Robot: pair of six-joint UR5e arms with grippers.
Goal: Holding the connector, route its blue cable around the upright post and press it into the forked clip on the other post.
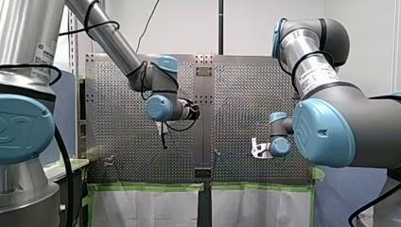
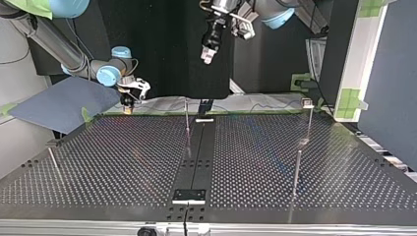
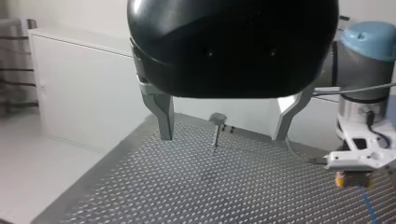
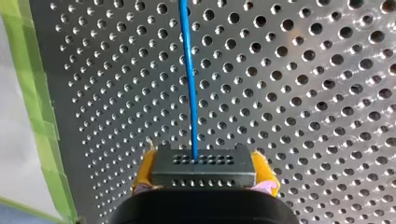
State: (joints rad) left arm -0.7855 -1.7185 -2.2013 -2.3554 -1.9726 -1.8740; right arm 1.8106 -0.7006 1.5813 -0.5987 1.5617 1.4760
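My right gripper (image 4: 203,161) is shut on a dark connector (image 4: 203,171), its yellow pads (image 4: 145,169) on either side. The blue cable (image 4: 189,74) runs straight ahead from it over the perforated table (image 4: 303,93). In the top view this gripper (image 2: 129,102) hangs low at the table's far left edge. My left gripper (image 3: 225,137) is open and empty, held high above the table (image 2: 208,53). A thin post with a block head (image 3: 216,128) stands ahead, between its fingers. My right gripper (image 3: 356,161) and connector (image 3: 348,178) show beside it.
Thin upright posts stand on the table: one near the middle (image 2: 187,120), one with a block head at the top view's right (image 2: 309,115), another nearer the camera (image 2: 297,169), and a short one at the left (image 2: 54,161). Green tape (image 4: 39,116) lines the table edge.
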